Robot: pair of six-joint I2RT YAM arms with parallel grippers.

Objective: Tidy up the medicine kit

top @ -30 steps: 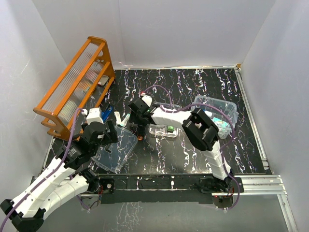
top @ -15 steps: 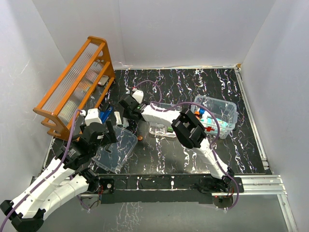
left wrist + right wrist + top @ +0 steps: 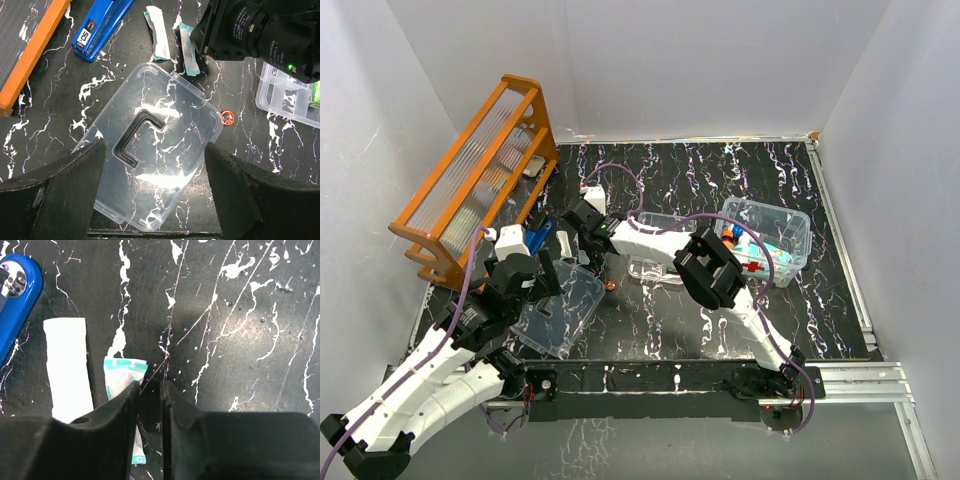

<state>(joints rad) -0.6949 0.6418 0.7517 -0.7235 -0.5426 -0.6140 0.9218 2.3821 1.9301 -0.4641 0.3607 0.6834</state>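
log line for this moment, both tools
left tool: open, hovers over clear lid | right tool: jaws nearly together at teal packet, grip unclear

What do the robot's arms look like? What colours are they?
Both arms are white tubes with chunky black joints. The left arm and the right arm each carry a thin purple cable. The left gripper and right gripper have thick black fingers. The right arm's black wrist shows small white lettering and a tiny green light.
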